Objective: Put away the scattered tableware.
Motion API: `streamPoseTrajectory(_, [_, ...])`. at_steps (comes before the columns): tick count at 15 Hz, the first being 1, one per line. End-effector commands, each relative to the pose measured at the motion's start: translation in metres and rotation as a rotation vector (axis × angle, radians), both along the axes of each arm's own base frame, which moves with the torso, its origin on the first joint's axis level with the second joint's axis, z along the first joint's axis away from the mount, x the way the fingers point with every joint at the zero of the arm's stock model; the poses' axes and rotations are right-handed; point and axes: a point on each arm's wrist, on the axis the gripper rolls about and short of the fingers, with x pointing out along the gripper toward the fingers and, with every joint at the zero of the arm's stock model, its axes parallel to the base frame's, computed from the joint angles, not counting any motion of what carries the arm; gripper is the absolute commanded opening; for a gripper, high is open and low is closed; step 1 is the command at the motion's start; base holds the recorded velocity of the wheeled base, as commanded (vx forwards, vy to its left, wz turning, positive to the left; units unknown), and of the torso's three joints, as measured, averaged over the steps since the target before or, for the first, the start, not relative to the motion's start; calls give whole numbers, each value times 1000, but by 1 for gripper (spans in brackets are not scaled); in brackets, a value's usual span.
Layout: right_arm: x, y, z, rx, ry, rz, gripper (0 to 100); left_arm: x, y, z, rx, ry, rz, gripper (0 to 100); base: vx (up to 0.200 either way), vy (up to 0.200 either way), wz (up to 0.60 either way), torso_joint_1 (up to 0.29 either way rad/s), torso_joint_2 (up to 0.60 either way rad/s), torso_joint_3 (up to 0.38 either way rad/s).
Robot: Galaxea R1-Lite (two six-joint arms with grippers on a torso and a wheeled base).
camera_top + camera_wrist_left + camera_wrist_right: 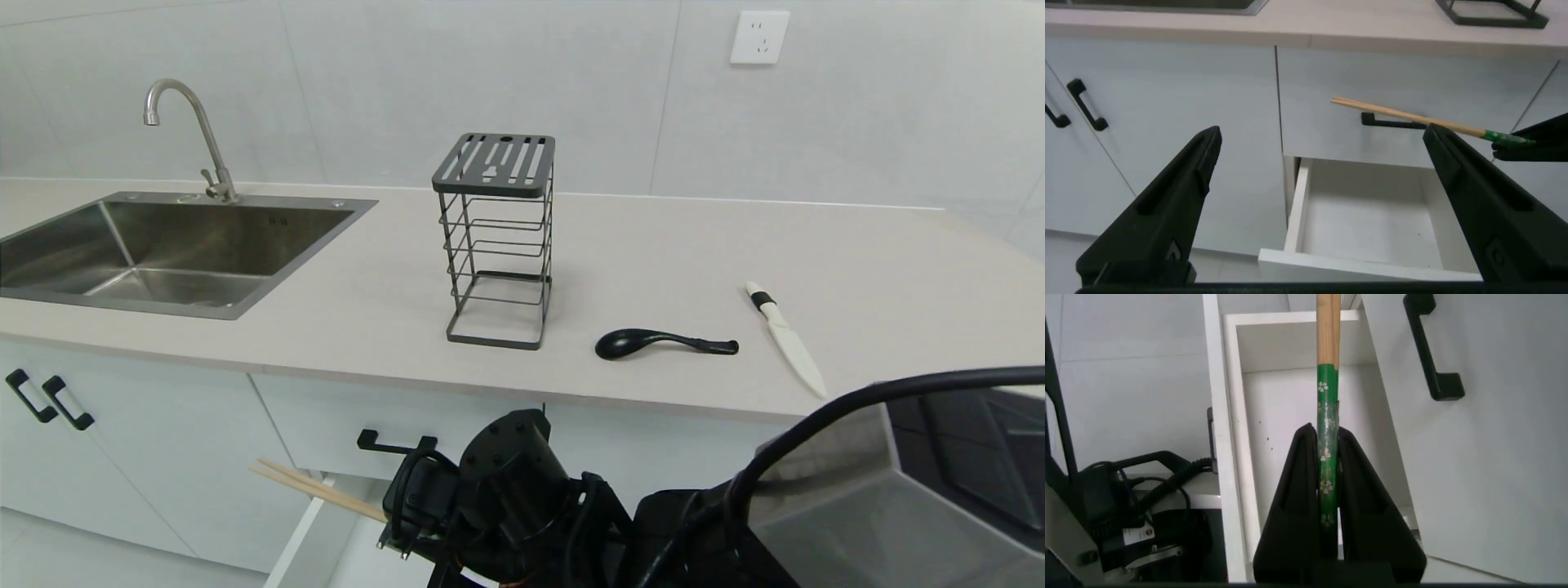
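A pair of chopsticks [1327, 392], slender pale wood with green, flower-printed upper ends, is clamped by those green ends in the right tool [1327, 439], whose jaws are closed tight on them. They are held roughly level over the open drawer [1290, 214], below the bench [694, 245] edge. The step in hand is judged to be the stowing of the chopsticks. The next move calls for them to be lowered inside the drawer's smooth white walls and only then released, so that they are not dropped across the rim.

The left tool [1323, 135] is spread wide, with nothing in it, facing the drawer.

On the matte bench a glossy black spoon [665, 341] with a curved handle and a white knife [785, 337] are left lying, beside a dark wire rack [495, 245] with a slotted top.
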Motion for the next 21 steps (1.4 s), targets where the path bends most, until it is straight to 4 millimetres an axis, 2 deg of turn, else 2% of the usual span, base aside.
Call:
streamPoseTrajectory(1, [2,1,-6,-13,6,-2,0,0,0,0,0,-1,0,100,0,0,0,-198,461,261])
streamPoseTrajectory(6, [13,9,-14,-17,-2,-10,0,0,0,0,0,-1,0,100,0,0,0,-111,260,146])
streamPoseTrajectory(13, [29,9,-30,-37,9,-39,0,0,0,0,0,-1,0,100,0,0,0,-166,414,239])
streamPoseTrajectory(19, [44,7,-35,-50,8,-72,0,0,0,0,0,-1,0,100,0,0,0,-28,80,47])
streamPoseTrajectory(21, [45,6,-44,-69,19,-76,0,0,0,0,0,-1,0,100,0,0,0,0,0,0])
